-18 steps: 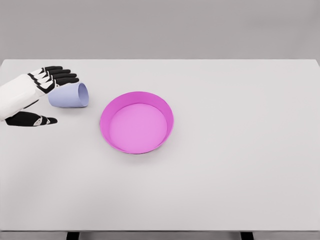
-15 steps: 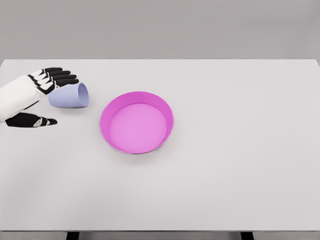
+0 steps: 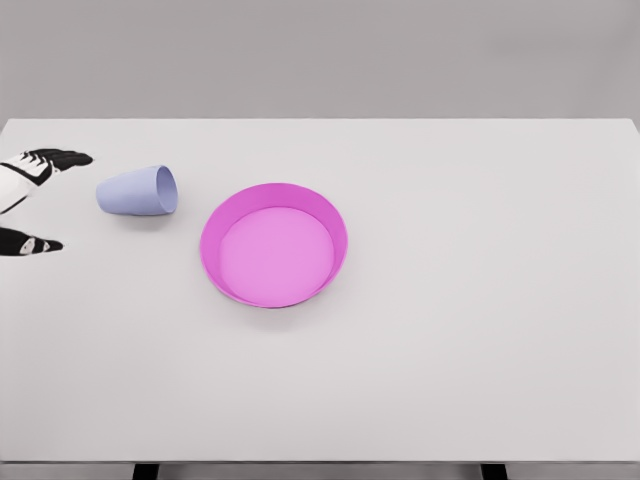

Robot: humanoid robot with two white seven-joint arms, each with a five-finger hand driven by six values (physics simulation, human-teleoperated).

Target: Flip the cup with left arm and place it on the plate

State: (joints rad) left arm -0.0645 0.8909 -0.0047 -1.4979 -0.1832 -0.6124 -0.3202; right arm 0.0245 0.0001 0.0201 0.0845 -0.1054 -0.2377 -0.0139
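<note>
Gaping left hand (image 3: 28, 200) — apart from cup (image 3: 138, 190)

Matt, smooth lavender cup (image 3: 137, 191), matt pink plate (image 3: 273, 244), smooth matt white table (image 3: 480, 330).

A big white table and a gray wall

The table (image 3: 480, 330) is white and smooth, and it fills most of the picture from the left edge to the right edge. Its far edge runs straight across near the top. Behind that edge is a plain gray wall (image 3: 320, 55). Along the near edge at the bottom you can see a thin dark strip, with two small black legs (image 3: 146, 470) poking out, one near each bottom corner.
</note>
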